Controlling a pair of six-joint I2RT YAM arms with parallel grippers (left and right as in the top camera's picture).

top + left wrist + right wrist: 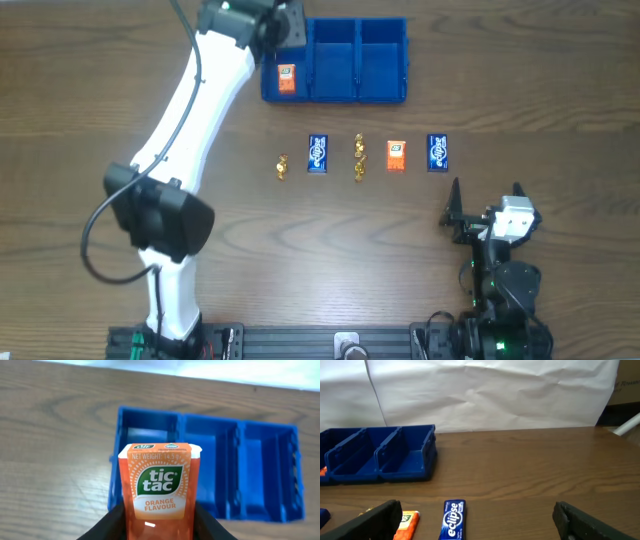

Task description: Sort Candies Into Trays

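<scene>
Left end effector point(286, 60) clamps an orange candy box point(286, 79) at the blue tray point(340, 98), seen from above. From its wrist, we judge the box hangs over the leftmost compartment, awaiting release. Right wrist: right end effector point(480, 527) gapes wide near a blue candy pack point(452, 520); nothing obstructs.

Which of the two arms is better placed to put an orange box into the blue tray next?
Left. Its fingers grip an orange box right at the blue tray's end compartment. The right gripper sits open near its own base, far from the tray, holding nothing.
</scene>
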